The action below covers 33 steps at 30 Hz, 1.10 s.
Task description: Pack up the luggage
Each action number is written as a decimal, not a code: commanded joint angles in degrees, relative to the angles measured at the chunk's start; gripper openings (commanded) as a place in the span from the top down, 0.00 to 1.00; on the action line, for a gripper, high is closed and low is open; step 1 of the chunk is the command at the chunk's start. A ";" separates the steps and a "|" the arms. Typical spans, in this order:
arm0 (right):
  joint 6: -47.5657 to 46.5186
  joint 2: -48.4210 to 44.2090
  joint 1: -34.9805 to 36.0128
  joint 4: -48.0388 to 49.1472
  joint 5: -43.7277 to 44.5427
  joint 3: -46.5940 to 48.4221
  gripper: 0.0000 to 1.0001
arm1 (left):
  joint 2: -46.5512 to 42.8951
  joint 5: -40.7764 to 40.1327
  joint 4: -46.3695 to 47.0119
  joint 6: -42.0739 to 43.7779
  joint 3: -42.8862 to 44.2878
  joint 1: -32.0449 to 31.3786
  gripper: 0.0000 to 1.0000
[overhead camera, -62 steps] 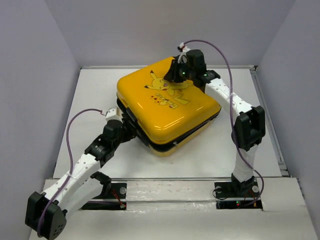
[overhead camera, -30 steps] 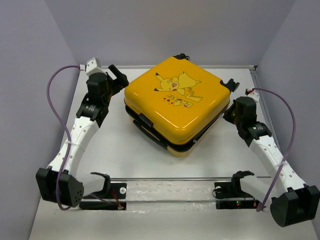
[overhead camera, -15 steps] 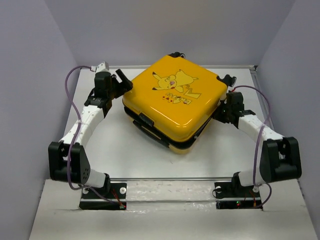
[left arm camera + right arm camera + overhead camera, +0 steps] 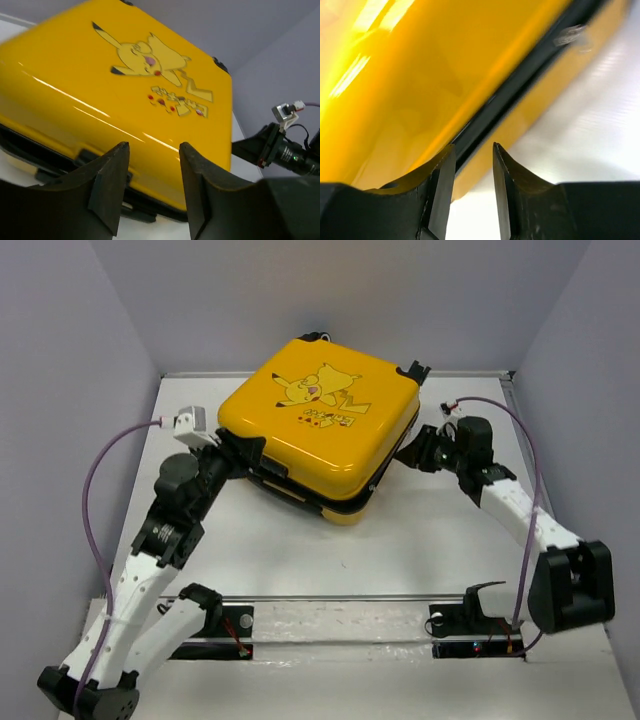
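The luggage [image 4: 318, 430] lies flat with its lid shut, cartoon side up, at the middle of the desk's far edge. It is turned so one corner points at the near edge. A dark seam [image 4: 520, 80] runs between its two yellow halves. In the right wrist view a small blurred tab that may be the zipper pull [image 4: 572, 35] sits on that seam.

The left gripper [image 4: 240, 452] is at the case's left side, toward the desk's left edge. Its fingers are spread with nothing between them, and the shell shows through the gap in its wrist view. The right gripper [image 4: 412, 454] is at the case's right side, level with the seam. Its fingers are parted a little and also hold nothing. I cannot tell whether either one touches the shell.

The step looks like sealing the closed case. To do it well, one arm should brace the shell, which is glossy and will likely slide on the smooth desk [image 4: 450, 540]. The other should line its fingertips up with the tab along the seam and pinch it squarely. It should then pull parallel to the seam, not away from it, because a slanted pull may jam the zipper or spin the case.
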 commanded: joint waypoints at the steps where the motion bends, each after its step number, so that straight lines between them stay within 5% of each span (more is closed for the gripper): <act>1: -2.62 -12.43 1.90 10.18 -13.41 -13.64 0.59 | -5.72 0.38 -2.44 -4.77 -12.06 -8.56 0.48; 7: -3.93 -15.36 5.34 18.36 -19.22 -20.79 0.79 | -12.49 5.82 5.17 -15.59 -27.11 -12.26 0.52; 13: -8.33 -10.25 5.34 21.18 -22.48 -18.24 0.48 | -3.80 8.56 12.76 -16.91 -28.26 -15.69 0.42; 23: -7.98 -0.58 5.34 27.34 -29.42 -15.95 0.43 | 6.32 8.64 20.06 -16.74 -27.82 -16.31 0.38; 26: -7.19 -0.14 5.34 29.53 -30.04 -15.86 0.46 | 7.99 8.91 20.76 -16.47 -27.12 -16.40 0.38; 33: -6.40 1.53 8.23 29.97 -29.61 -15.42 0.77 | 9.75 8.20 22.08 -16.47 -26.24 -16.66 0.38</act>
